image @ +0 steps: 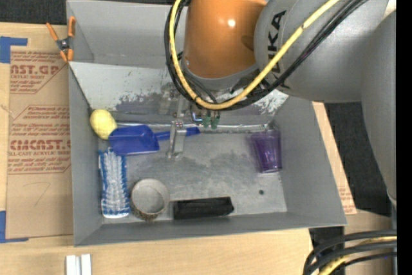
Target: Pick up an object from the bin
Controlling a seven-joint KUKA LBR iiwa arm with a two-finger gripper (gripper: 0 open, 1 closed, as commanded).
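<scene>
My gripper point(175, 146) hangs below the orange wrist cover, near the middle of the bin. It is right at the handle end of a blue plastic scoop point(135, 139), which lies flat with its bowl to the left and its handle running right under the gripper. A yellow ball point(102, 122) touches the scoop's bowl at the upper left. Whether the handle is gripped is hidden from this angle.
A blue-and-white bristled brush point(113, 185) lies along the left wall. A round tan cup point(150, 198) and a black block point(202, 207) sit by the front wall. A purple translucent cup point(266, 151) is at the right. The arm covers the back right of the bin.
</scene>
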